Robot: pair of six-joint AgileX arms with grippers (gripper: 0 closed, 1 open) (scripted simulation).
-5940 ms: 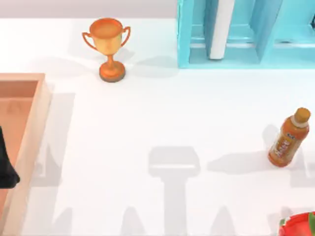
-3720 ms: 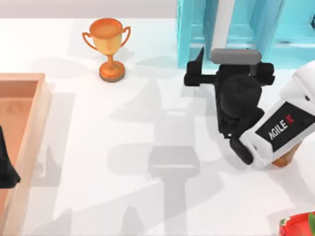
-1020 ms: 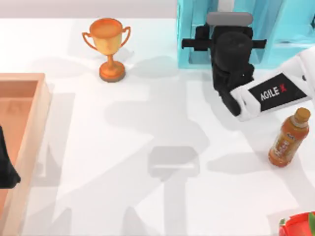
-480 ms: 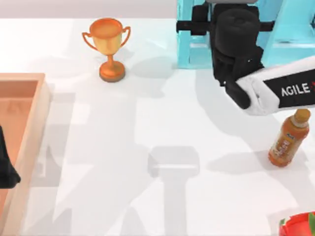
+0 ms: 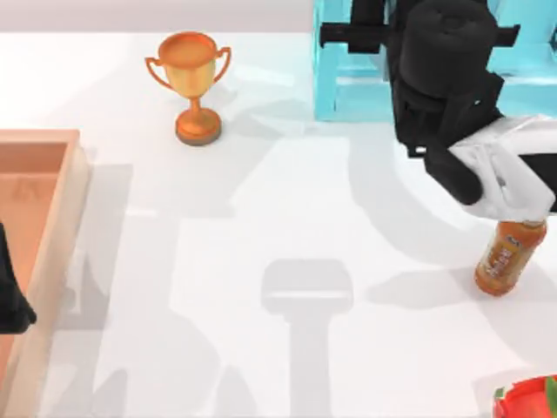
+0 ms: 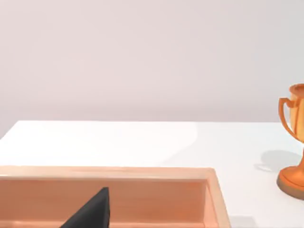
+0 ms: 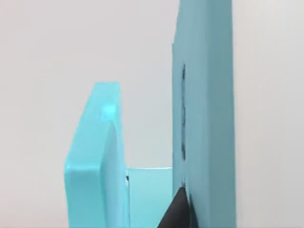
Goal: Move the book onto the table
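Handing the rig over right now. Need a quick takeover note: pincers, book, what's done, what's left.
Pincers: right pincer is at the light-blue shelf unit, far right of the table. The left pincer is parked over the wooden tray on the left side.
Things: the book is hidden under the right arm in the top view and is not lying on the table.
Done: approach to the shelf.
Left: confirm the grasp, draw the book out, and lay it on bare table, probably clear of the trophy and bottle.
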